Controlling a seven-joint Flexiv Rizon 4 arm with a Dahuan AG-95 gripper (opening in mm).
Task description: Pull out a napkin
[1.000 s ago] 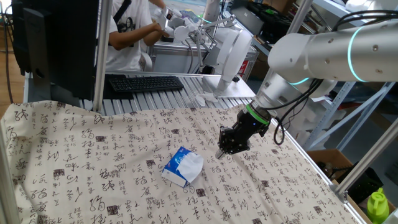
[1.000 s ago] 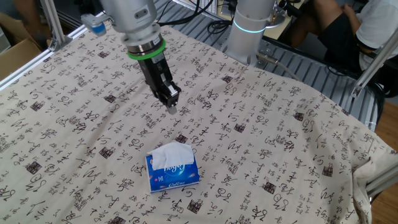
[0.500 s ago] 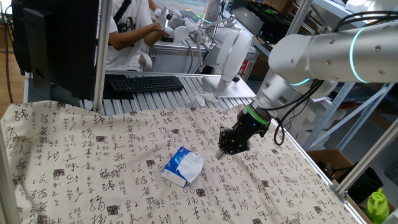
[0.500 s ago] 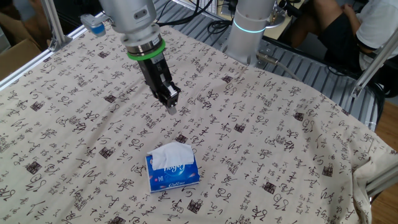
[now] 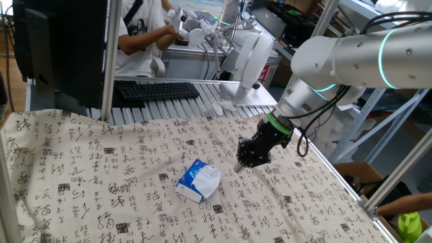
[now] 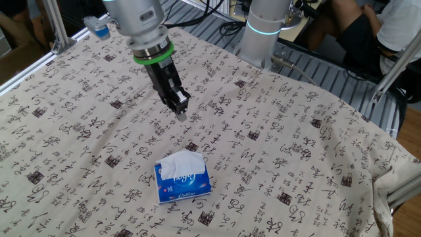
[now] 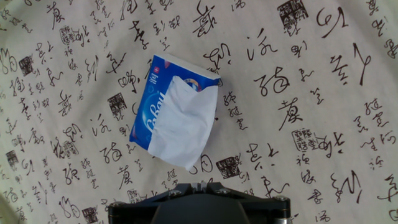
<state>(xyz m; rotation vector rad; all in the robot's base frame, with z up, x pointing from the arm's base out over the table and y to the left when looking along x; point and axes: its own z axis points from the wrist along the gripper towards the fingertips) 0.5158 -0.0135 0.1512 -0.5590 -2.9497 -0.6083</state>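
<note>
One napkin (image 7: 185,124) lies lengthwise along its tissue pack (image 7: 149,106).

Lighting's bright and even in all three views – looks like diffuse overhead light, no hard shadows. The pack (image 6: 182,180) only throws a thin soft shadow on the cloth (image 6: 283,151), same under the arm (image 5: 351,54). The arm's white shell has a mild sheen and its ring glows teal. Hand view is crisp mid-frame; the gripper (image 7: 200,185) at the bottom edge is dark. Background shelves in one fixed view are a bit soft – no motion blur.
</note>
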